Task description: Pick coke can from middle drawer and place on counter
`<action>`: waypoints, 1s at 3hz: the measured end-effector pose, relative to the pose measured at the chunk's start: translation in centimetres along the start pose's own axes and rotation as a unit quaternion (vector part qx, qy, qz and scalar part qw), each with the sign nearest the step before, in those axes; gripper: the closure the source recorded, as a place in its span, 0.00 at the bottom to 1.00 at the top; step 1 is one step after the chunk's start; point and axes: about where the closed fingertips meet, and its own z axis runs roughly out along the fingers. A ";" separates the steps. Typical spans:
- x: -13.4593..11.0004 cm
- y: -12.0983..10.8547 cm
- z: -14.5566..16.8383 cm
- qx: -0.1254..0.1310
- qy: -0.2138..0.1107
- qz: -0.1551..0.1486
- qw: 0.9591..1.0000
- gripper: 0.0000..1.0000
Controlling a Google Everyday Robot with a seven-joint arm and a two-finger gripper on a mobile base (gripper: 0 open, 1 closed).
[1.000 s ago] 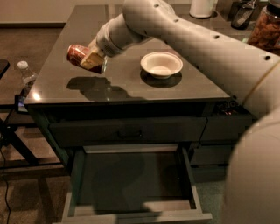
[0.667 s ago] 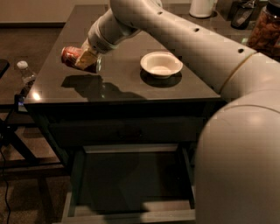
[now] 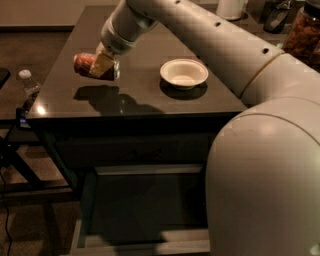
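Observation:
The coke can (image 3: 85,63) is red, held on its side in my gripper (image 3: 102,66), above the left part of the counter (image 3: 145,95). The gripper's tan fingers (image 3: 102,65) are shut around the can. The can's shadow lies on the counter just below it. The middle drawer (image 3: 145,210) stands pulled open below the counter's front edge, with a dark bottom that shows nothing in it. My white arm reaches from the right over the counter and hides the drawer's right part.
A white bowl (image 3: 184,73) sits on the counter to the right of the can. A clear plastic bottle (image 3: 28,86) stands off the counter's left edge. A white container (image 3: 231,7) and a jar (image 3: 302,30) stand at the back right.
The gripper with the can has shifted slightly left and then back over the counter's left part. The arm fills more of the right side of the view.

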 end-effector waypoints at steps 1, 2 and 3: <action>-0.1 0.0 0.0 0.000 0.000 0.000 1.000 1.00; 0.4 0.5 0.7 -0.008 0.007 0.001 1.000 1.00; 2.3 1.6 1.7 -0.020 0.018 0.016 0.999 1.00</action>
